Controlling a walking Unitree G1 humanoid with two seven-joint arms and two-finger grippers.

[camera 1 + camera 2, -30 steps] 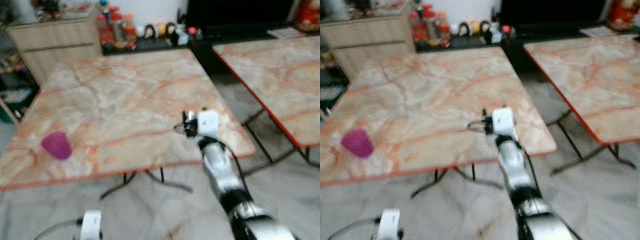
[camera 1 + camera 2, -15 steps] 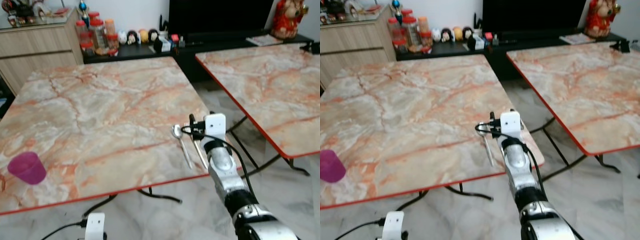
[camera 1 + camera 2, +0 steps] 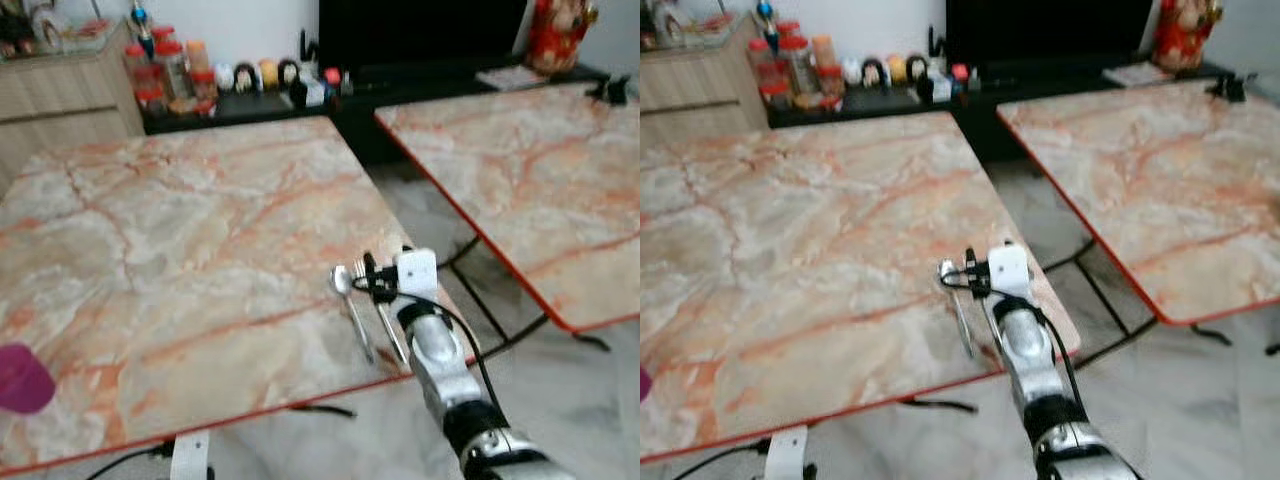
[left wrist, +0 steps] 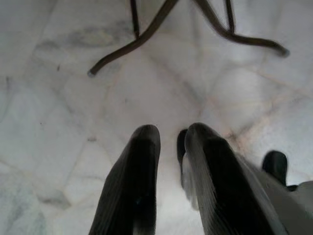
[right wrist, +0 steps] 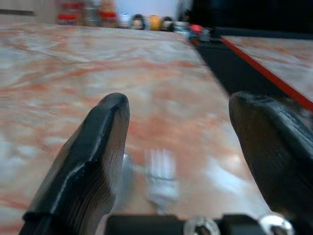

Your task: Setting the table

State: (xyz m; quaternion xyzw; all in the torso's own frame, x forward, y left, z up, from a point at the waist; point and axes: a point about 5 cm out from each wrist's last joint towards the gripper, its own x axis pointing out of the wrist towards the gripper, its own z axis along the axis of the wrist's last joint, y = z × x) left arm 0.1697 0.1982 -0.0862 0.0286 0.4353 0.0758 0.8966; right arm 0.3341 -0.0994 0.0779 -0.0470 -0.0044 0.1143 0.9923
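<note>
Cutlery is down: a spoon [image 3: 350, 305] and fork [image 3: 385, 325] lie side by side on the marble table [image 3: 180, 230] near its front right corner. The right gripper [image 5: 171, 156] hovers just above them, jaws spread wide, both pieces between and below. Next, I'd judge, gripping the cutlery here. The left gripper [image 4: 168, 161] hangs over the floor, jaws nearly closed, empty.

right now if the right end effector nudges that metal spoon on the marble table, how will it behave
The thin silver metal spoon lies flat on the glossy orange-veined marble tabletop, so it would probably slide or pivot rather than tip. It looks stiff and light. It lies near the table's red front edge, beside a fork, under the open right end effector; a hard push might send it off.
</note>
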